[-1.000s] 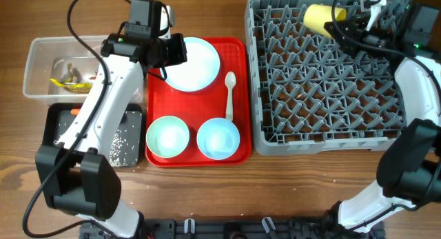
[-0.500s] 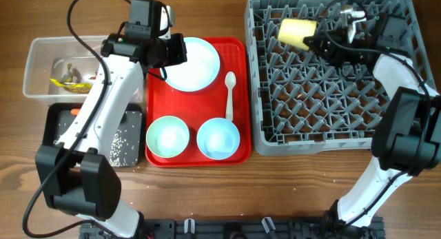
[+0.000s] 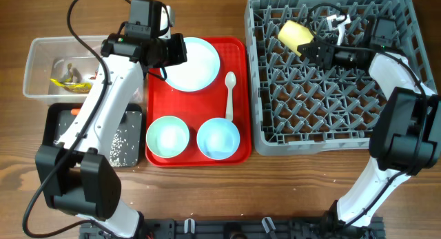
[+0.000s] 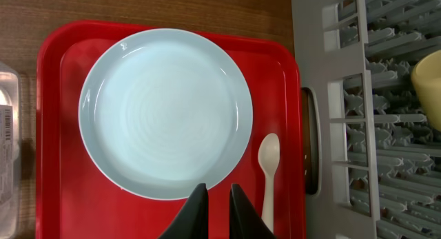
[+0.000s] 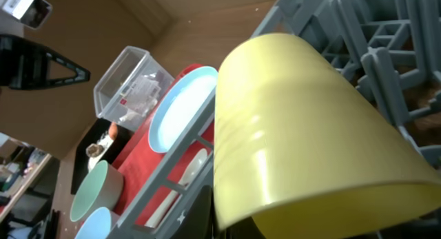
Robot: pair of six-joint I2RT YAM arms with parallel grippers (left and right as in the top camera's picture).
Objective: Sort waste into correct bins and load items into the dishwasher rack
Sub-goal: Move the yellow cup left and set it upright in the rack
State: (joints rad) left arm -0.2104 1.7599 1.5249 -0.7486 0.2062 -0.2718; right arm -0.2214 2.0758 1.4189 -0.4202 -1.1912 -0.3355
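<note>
The right pincer (image 3: 315, 51) is gripping the small yellow cup (image 3: 293, 35) over the dishwasher rack (image 3: 255, 94), at its far-left corner.
The cup is tilting above the pegs. I judge that lowering it mouth-down between pegs before letting go is the safest way. The left pincer (image 4: 214, 192), closed and empty, is hovering over the pale blue plate (image 4: 165, 122) on the red tray (image 4: 55, 198).

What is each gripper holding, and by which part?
Right gripper grips the yellow cup at its wide rim end; left gripper is shut on nothing.
</note>
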